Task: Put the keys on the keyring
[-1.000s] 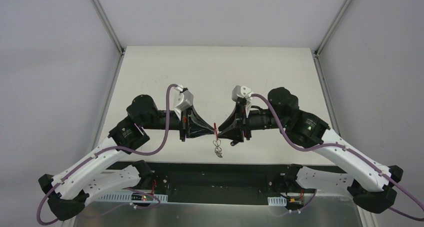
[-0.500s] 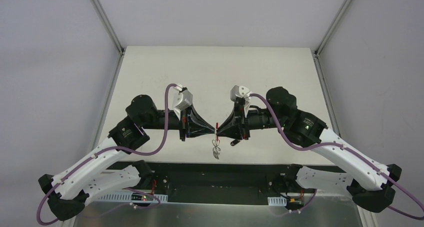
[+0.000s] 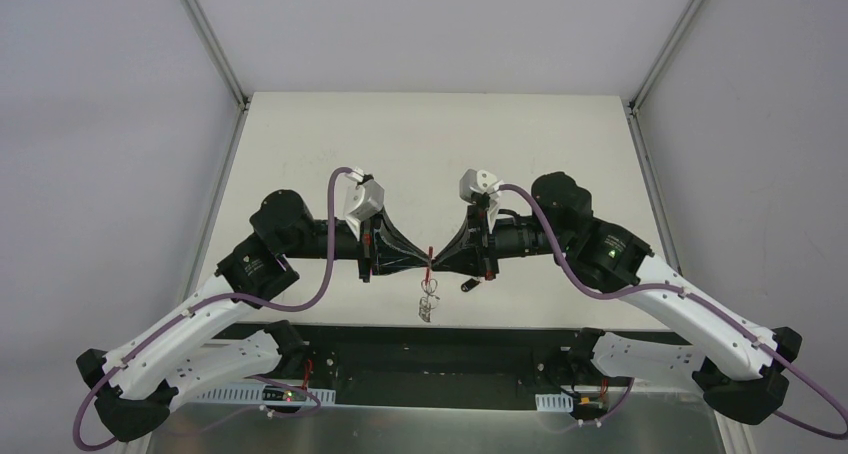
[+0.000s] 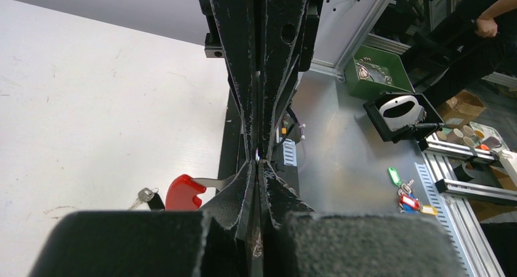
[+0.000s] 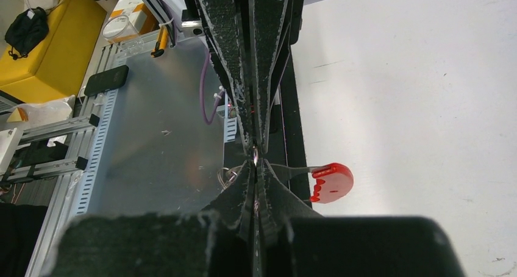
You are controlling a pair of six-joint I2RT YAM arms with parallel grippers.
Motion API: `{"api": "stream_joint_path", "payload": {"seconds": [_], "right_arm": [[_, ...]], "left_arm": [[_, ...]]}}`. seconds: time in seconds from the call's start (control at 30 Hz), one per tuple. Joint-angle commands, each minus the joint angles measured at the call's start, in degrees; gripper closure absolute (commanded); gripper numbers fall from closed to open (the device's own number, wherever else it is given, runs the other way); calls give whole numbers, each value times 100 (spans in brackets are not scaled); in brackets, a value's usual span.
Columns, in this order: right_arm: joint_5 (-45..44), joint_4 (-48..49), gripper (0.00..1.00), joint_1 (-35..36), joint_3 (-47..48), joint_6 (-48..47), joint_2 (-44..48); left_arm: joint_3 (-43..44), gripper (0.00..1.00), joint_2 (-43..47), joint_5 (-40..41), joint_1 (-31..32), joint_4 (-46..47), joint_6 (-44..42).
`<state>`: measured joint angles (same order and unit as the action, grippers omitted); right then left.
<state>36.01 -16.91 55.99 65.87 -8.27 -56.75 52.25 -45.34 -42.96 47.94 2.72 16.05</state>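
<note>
Mid-air, left end effector [image 3: 423,264], right end effector [image 3: 438,264], each clamping red-tabbed keyring [image 5: 332,182], keys [image 3: 429,304] dangling

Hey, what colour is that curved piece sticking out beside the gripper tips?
Red. The curved piece shows best in the right wrist view.
</note>
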Motion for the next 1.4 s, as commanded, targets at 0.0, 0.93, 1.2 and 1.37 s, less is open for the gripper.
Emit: {"api": "stream_joint_path", "payload": {"seconds": [0.0, 0.93, 1.2, 1.37], "right_arm": [[-148, 163, 100, -2, -20, 123, 132], [-4437, -2220, 100, -3, -103, 893, 1542], [-5591, -2825, 100, -7, 99, 1220, 1849], [-5656, -2941, 100, -3, 93, 1302, 1920]], "left_arm": [[67, 100, 191, -30, -3, 457, 137], [-471, 45, -1195, 2185, 1, 610, 333], [-388, 45, -2591, 1788, -3, 1080, 773], [-107, 45, -3803, 1255, 5, 1120, 662]]}}
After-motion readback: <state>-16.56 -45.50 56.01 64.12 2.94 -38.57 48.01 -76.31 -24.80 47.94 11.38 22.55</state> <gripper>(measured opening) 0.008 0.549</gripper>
